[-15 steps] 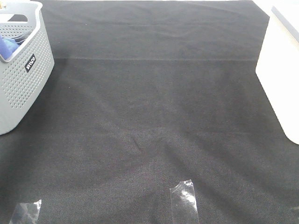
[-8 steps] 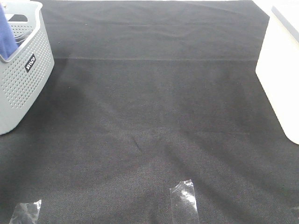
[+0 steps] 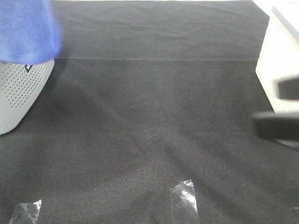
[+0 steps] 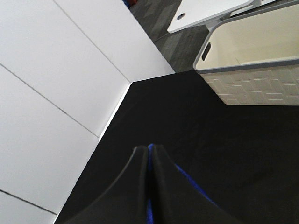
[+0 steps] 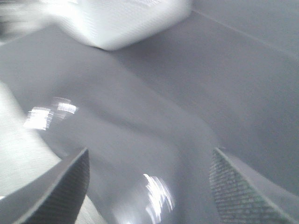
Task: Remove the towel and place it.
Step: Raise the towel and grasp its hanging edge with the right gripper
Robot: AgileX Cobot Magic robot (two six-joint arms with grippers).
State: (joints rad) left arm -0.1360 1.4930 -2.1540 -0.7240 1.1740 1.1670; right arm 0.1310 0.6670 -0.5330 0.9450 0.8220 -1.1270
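Observation:
The blue towel (image 3: 28,30) hangs at the far left, covering the top of the grey perforated basket (image 3: 18,93). The left gripper itself is out of the overhead view. In the left wrist view my left gripper (image 4: 149,156) is shut on the towel (image 4: 187,179), a blue strip showing between and beside the fingers. My right gripper (image 3: 268,106) shows as a dark blur at the right edge, in front of the white basket (image 3: 280,60). In the right wrist view the right gripper (image 5: 149,186) is open with nothing between its fingers, over the black mat.
A black cloth (image 3: 154,116) covers the table. Clear tape pieces (image 3: 184,200) lie near the front edge, another tape scrap (image 3: 25,212) at the front left. The white basket (image 4: 252,70) is open-topped and looks empty. White wall panels (image 4: 56,93) border the table.
The towel has risen out of the grey basket and now hangs over its top. The right gripper has come into view from the right edge.

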